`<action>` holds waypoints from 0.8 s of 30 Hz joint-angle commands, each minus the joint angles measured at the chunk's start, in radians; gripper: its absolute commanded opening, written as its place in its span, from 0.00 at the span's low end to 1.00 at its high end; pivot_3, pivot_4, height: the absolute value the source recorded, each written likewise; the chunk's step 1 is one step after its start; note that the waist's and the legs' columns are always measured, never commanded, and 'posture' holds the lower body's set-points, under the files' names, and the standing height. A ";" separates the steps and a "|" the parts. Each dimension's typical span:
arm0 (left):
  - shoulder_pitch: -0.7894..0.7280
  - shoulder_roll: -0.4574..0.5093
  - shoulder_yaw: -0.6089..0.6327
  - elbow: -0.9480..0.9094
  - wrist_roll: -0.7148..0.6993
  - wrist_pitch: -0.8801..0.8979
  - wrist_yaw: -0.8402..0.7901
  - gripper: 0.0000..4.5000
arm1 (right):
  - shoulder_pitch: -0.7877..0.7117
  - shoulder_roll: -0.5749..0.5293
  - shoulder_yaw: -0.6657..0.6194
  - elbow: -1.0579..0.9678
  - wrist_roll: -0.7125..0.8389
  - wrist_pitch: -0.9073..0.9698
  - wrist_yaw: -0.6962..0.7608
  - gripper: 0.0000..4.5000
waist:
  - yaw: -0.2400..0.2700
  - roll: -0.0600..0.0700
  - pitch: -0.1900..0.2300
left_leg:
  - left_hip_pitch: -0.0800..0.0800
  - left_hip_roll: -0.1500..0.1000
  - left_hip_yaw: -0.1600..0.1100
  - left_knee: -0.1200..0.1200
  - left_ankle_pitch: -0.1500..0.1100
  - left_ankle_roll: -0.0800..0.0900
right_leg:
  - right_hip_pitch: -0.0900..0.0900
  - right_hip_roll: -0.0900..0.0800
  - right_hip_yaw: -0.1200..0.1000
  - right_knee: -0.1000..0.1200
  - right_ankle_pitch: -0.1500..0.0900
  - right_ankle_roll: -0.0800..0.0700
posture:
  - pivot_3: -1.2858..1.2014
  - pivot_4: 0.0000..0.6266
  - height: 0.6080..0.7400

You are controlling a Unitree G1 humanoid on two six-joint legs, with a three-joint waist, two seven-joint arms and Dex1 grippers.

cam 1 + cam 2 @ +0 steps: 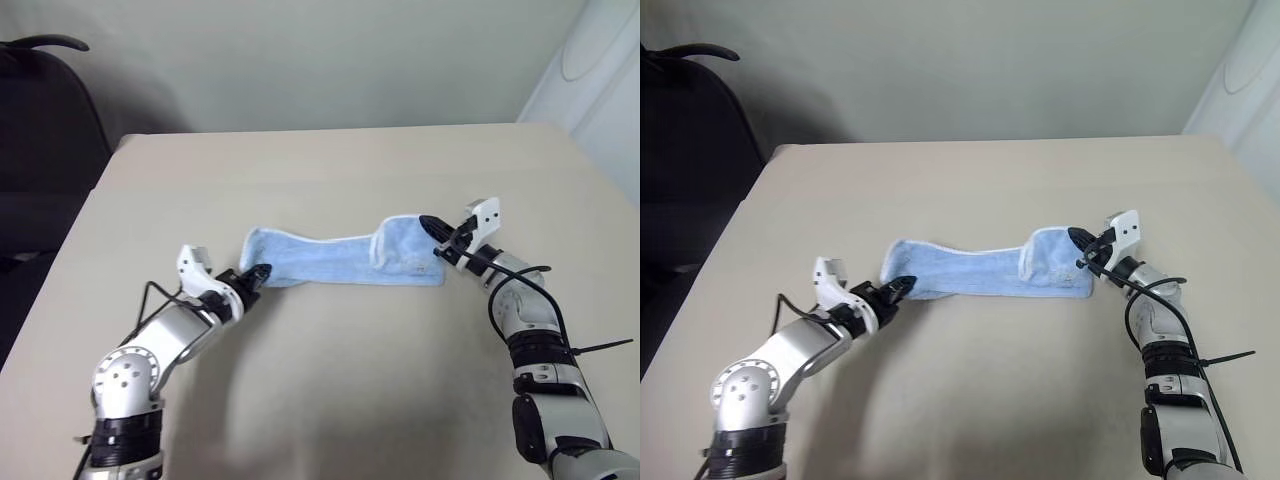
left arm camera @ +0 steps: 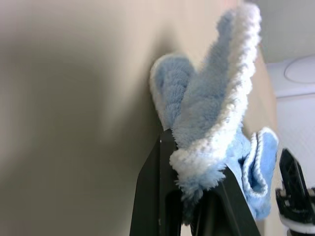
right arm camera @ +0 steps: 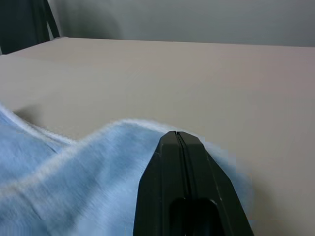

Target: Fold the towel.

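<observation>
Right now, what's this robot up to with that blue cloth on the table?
It is working on folding a light blue towel that lies stretched across a beige table. The left gripper is shut on one end of the towel, and the right gripper is shut at the other end, which is already turned over on itself. The fold is not finished.

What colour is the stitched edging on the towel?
Whitish, against the light blue towel; it shows best in the left wrist view.

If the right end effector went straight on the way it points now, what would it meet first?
Nothing close by. The right end effector, shut, points along the table toward the robot's left, with the cloth's end lying low on the table below the fingers, not pinched.
</observation>
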 commanded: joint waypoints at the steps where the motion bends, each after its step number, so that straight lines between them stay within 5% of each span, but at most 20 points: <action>1: 0.005 0.051 0.074 -0.032 -0.010 -0.008 -0.037 0.01 | -0.007 -0.015 -0.026 -0.037 0.020 -0.015 -0.009 0.00 | -0.001 0.000 0.000 | 0.000 0.000 0.000 0.000 0.000 0.000 | 0.000 0.000 0.000 0.000 0.000 0.000 | 0.52 0.24 1.00; 8: -0.108 0.130 0.027 -0.049 0.041 0.036 -0.103 0.01 | -0.024 -0.012 -0.026 -0.022 0.016 -0.020 -0.012 0.00 | 0.000 -0.001 0.000 | 0.000 0.000 -0.002 0.000 0.000 0.000 | 0.000 0.000 0.000 0.000 0.000 0.000 | 0.52 0.24 1.00; 12: -0.287 0.158 -0.134 -0.065 0.145 0.128 -0.199 0.01 | -0.029 -0.015 -0.031 -0.018 0.016 -0.025 -0.020 0.00 | 0.001 -0.001 0.000 | -0.001 -0.001 -0.002 0.001 0.000 0.000 | 0.000 -0.001 -0.001 0.000 0.000 0.000 | 0.52 0.24 1.00; 24: -0.743 -0.053 -0.644 0.177 0.668 0.256 -0.690 0.01 | 0.030 -0.041 -0.099 -0.072 0.026 -0.033 -0.114 0.00 | 0.000 -0.001 0.001 | -0.006 -0.001 -0.002 0.003 0.000 0.000 | -0.004 -0.003 0.000 0.000 0.001 0.002 | 0.52 0.24 1.00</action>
